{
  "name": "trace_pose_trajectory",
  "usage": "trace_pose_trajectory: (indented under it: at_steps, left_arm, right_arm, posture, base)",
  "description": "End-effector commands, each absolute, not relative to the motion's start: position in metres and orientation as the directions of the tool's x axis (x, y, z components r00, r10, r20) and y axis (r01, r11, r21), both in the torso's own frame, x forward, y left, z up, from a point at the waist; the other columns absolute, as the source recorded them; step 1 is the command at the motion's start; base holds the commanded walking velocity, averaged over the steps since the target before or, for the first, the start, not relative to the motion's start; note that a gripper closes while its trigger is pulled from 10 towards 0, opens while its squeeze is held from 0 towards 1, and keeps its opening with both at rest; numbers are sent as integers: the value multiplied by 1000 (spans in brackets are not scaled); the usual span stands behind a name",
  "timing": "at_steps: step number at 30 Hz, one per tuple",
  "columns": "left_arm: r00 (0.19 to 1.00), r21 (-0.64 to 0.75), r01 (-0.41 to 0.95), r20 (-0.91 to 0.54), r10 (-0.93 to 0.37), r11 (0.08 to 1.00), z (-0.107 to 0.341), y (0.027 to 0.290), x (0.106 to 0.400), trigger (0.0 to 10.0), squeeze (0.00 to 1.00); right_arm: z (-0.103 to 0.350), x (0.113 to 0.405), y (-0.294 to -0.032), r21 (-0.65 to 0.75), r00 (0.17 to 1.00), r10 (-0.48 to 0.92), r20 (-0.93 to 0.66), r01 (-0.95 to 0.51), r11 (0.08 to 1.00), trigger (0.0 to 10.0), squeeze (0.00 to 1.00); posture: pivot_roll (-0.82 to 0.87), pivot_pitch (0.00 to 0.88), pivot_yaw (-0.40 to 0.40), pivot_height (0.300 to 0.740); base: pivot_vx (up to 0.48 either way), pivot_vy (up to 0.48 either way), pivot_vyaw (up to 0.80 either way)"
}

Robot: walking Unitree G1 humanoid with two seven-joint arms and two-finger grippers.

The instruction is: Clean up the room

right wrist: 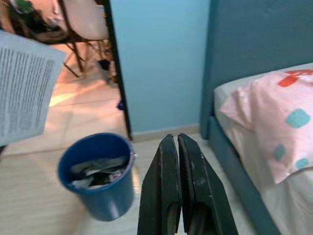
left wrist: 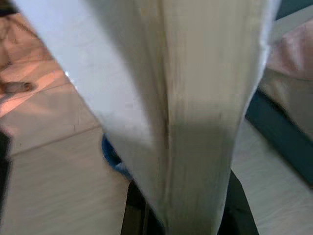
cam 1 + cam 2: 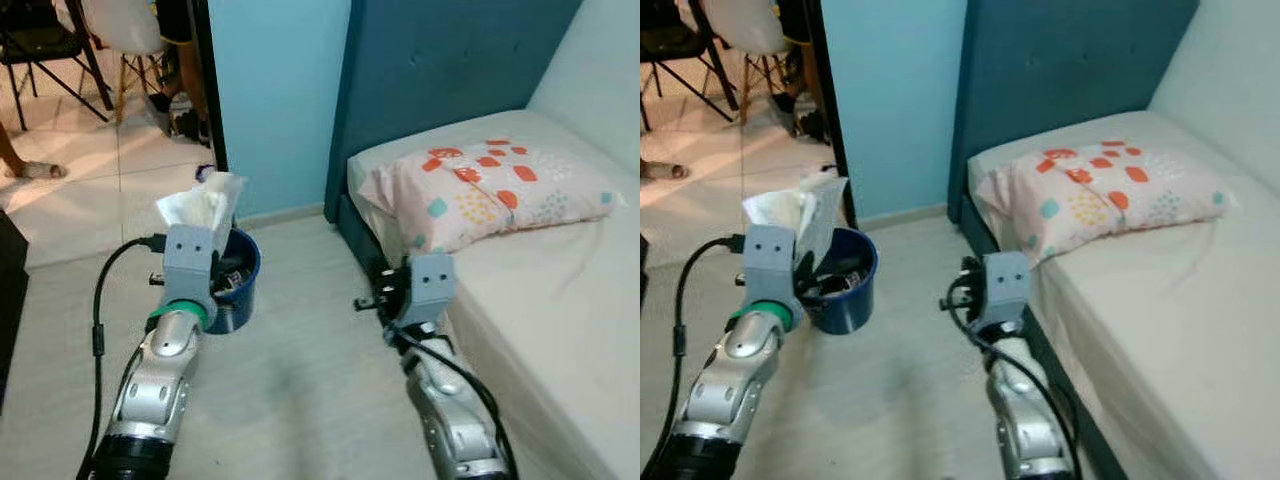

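Holding a folded sheet of printed paper [image 3: 203, 205] pinched in its fingers, the left gripper [image 3: 200, 262] sits raised short of the near rim of the blue bin [image 3: 240, 290], which stands on the pale floor [image 3: 300, 400] by the light-blue wall [image 3: 275, 100]

paper stands roughly upright, long axis running up out of the fingers and tilting slightly toward the bin side; in the left wrist view the sheet [image 2: 186, 107] rises straight along the finger line with a blue edge of the bin behind it

bin already has crumpled trash in it, seen in the right wrist view [image 1: 98, 171]

key relation: bin mouth lies just ahead of and below the left fingers, so the paper looks close to a drop, maybe needs a bit more reach forward so it clears the rim rather than catching on it (judgement)

left arm is clearly the nearer one to the bin

right gripper [image 1: 178, 147] has its fingers closed together, nothing in them, hovering beside the bed [image 3: 520, 290] edge and pointing straight ahead, some way off from the bin

pillow [image 3: 490, 190] with coloured spots lies on the bed, apart from both grippers

chair legs [image 3: 120, 75] and tiled floor visible through the doorway beyond
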State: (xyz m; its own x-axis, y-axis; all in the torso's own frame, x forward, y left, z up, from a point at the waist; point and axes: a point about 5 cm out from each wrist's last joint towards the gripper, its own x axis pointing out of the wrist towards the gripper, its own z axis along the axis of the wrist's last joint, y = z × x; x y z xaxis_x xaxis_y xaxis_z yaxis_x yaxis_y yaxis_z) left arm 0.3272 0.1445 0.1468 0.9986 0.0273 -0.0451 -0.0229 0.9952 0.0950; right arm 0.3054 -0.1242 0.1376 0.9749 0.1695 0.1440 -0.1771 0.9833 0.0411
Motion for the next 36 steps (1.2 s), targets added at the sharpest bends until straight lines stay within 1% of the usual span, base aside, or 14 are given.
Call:
trace_pose_trajectory:
  at_steps: [1,3,6,7,11,12,14,16,21,36]
  left_arm:
    - [999,115,-32,-26,36,993,148,146,326,10000,0]
    - [999,154,-47,-19,50,987,149,146,328,10000,0]
    - [999,162,-38,-15,41,986,149,145,328,10000,0]
    - [1000,172,-8,-16,11,985,149,143,329,10000,0]
    - [1000,187,17,-22,-13,982,148,141,330,10000,0]
    - [999,175,41,-28,-37,984,148,140,329,10000,0]
    - [999,175,41,-28,-37,984,148,140,329,10000,0]
    - [998,146,66,-22,-63,987,149,139,329,10000,0]
    - [998,108,68,-9,-68,992,151,140,329,10000,0]
    - [998,104,67,-14,-66,992,151,142,330,10000,0]
  right_arm:
    - [134,304,-119,60,975,182,130,-190,980,10000,0]
    - [134,304,-119,60,975,180,130,-189,980,10000,0]
    - [134,304,-119,60,975,180,129,-189,980,10000,0]
    - [134,304,-119,61,975,180,129,-189,980,10000,0]
    - [134,305,-118,61,975,180,128,-189,980,10000,0]
    - [134,305,-118,60,975,180,128,-189,980,10000,0]
    - [134,305,-118,60,975,180,128,-189,980,10000,0]
    - [134,304,-119,61,976,178,127,-187,980,10000,0]
    - [133,304,-120,61,976,176,126,-184,981,10000,0]
    - [132,304,-121,66,979,165,123,-174,983,10000,0]
  posture:
    - [-47,54,24,707]
    - [-46,54,25,707]
    - [-46,54,26,707]
    - [-45,53,27,707]
    - [-46,52,28,707]
    - [-46,52,28,707]
    - [-46,52,28,707]
    - [-48,52,29,707]
    - [-48,53,28,707]
    - [-52,51,32,707]
  base:
    - [0,0,0]
    - [0,0,0]
    - [0,0,0]
    - [0,0,0]
    - [0,0,0]
    - [0,0,0]
    - [0,0,0]
    - [0,0,0]
    - [0,0,0]
    - [298,-305,0]
